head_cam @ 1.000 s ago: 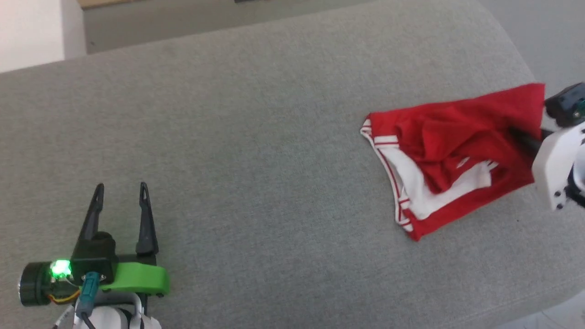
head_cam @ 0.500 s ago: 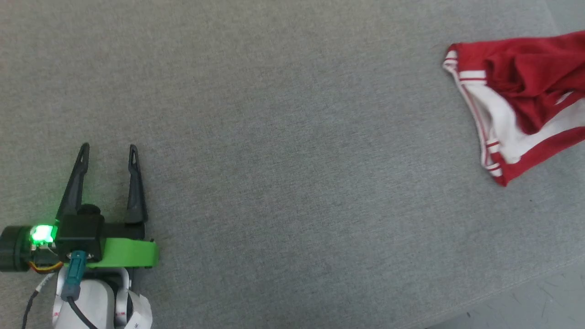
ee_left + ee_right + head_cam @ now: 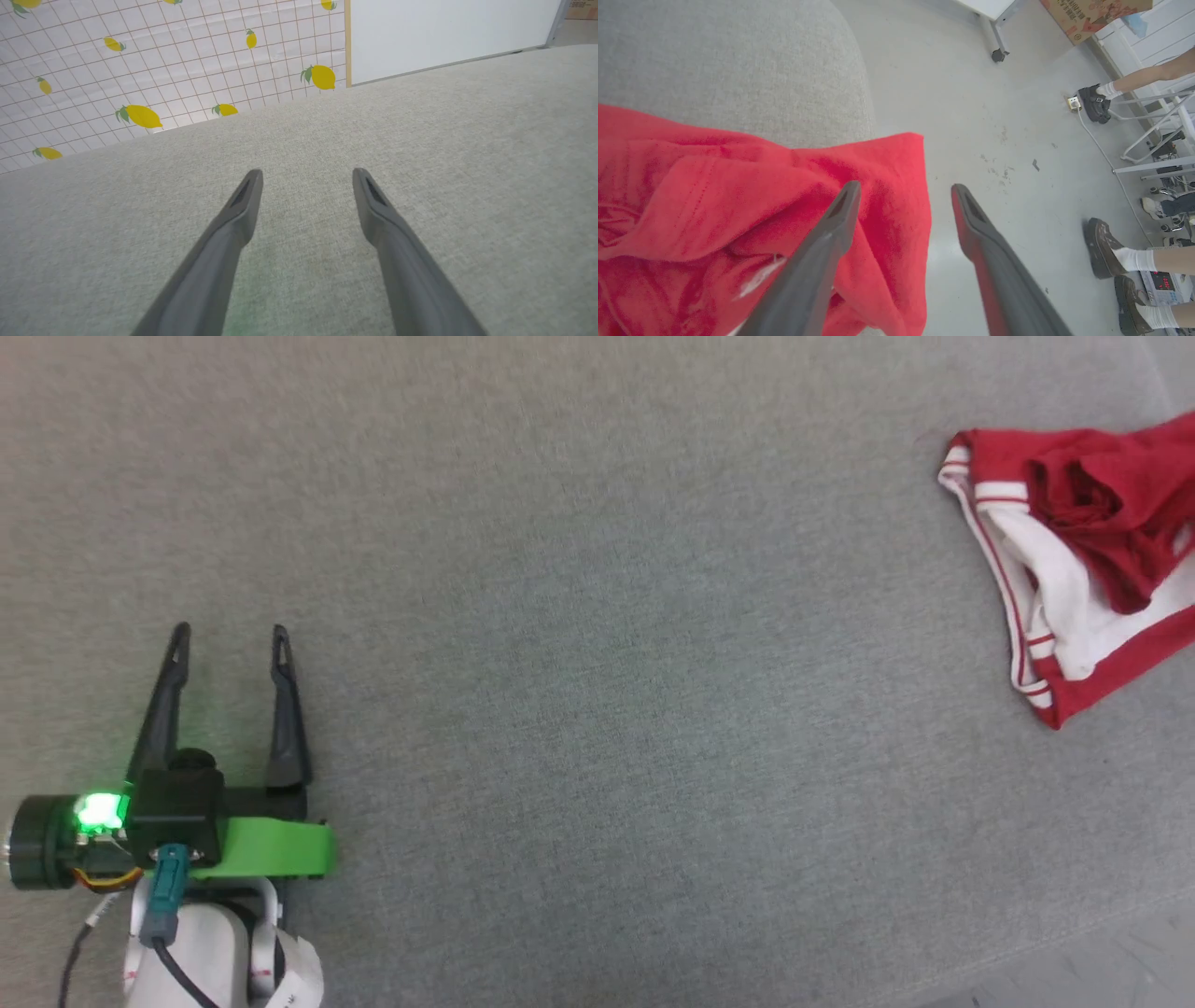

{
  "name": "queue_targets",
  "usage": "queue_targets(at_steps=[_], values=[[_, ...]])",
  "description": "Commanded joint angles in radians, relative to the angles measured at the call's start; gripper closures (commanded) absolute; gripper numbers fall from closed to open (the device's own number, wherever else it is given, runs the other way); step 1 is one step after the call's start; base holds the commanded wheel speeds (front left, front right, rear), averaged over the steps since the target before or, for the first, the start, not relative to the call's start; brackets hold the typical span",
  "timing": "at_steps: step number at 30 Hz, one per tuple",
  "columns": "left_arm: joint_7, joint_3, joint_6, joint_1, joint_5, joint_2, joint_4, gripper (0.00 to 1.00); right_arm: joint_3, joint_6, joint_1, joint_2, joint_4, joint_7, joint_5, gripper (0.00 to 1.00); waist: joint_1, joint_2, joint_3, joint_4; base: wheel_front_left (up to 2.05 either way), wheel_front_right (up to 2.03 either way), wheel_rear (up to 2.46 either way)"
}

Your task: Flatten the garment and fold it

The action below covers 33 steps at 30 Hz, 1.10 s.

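Note:
The red garment [image 3: 1083,532] lies crumpled at the far right of the grey cushion [image 3: 597,616], its white sleeve and striped trim facing left, and the picture's edge cuts it off. In the right wrist view the red garment [image 3: 738,200] hangs over the cushion's rounded corner. My right gripper [image 3: 903,189] is open above its edge, with the left finger [image 3: 822,252] over the cloth and the other over the floor. My left gripper [image 3: 229,635] stands open at the lower left, far from the garment, and the left wrist view shows the left gripper [image 3: 306,175] over bare cushion with nothing between its fingers.
The cushion's edge [image 3: 1074,933] runs along the lower right, with floor [image 3: 994,116] beyond. A person's feet in dark shoes [image 3: 1104,252] stand on the floor near metal frames. A lemon-patterned wall [image 3: 163,70] and a white board [image 3: 444,32] rise behind the cushion.
The head camera has swung, so the whole picture shifted and my right gripper left it. The garment looks more bunched than a second ago. The left gripper has stayed open.

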Motion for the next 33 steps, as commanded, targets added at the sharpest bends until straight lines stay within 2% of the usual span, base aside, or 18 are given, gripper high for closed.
queue_targets(at_steps=[1,5,8,12,16,18,19,25,33], values=[[-0.004,-0.002,0.01,0.011,-0.012,-0.008,0.006,0.0,-0.016,-0.002,-0.023,-0.011,0.009,-0.047,-0.027,0.0,-0.0002,-0.0001,-0.101,0.034,0.0,0.0,0.0],[-0.004,-0.008,0.014,0.034,-0.027,-0.027,0.023,0.0,-0.055,-0.002,-0.021,0.001,-0.004,-0.171,-0.084,0.0,-0.0002,-0.0001,-0.188,0.056,0.0,0.0,0.0],[-0.004,-0.005,0.018,0.058,-0.042,-0.042,0.029,0.0,-0.085,-0.002,-0.008,0.026,-0.054,-0.216,-0.116,0.0,-0.0002,-0.0001,-0.242,0.069,0.0,0.0,0.0],[-0.004,-0.002,0.018,0.091,-0.054,-0.058,0.037,0.0,-0.131,-0.002,0.042,0.068,-0.185,-0.23,-0.148,0.0,-0.0002,-0.0001,-0.303,0.088,0.0,0.0,0.0],[-0.004,0.003,0.016,0.115,-0.064,-0.074,0.047,0.0,-0.202,-0.002,0.14,0.126,-0.397,-0.231,-0.157,0.0,-0.0002,-0.0001,-0.353,0.112,0.0,0.0,0.0],[-0.004,0.012,0.018,0.128,-0.073,-0.084,0.054,0.0,-0.243,-0.002,0.209,0.168,-0.514,-0.231,-0.158,0.0,-0.0002,-0.0001,-0.377,0.125,0.0,0.0,0.0],[-0.004,0.019,0.022,0.136,-0.074,-0.089,0.058,0.0,-0.274,-0.002,0.278,0.207,-0.61,-0.231,-0.163,0.0,-0.0002,-0.0001,-0.395,0.137,0.0,0.0,0.0],[-0.004,0.035,0.024,0.156,-0.076,-0.105,0.068,0.0,-0.351,-0.002,0.483,0.338,-0.839,-0.231,-0.158,0.0,-0.0002,-0.0001,-0.437,0.175,0.0,0.0,0.0],[-0.004,0.05,0.021,0.17,-0.075,-0.122,0.078,0.0,-0.384,-0.002,0.742,0.499,-0.971,-0.231,-0.138,0.0,-0.0002,-0.0001,-0.463,0.226,0.0,0.0,0.0]])
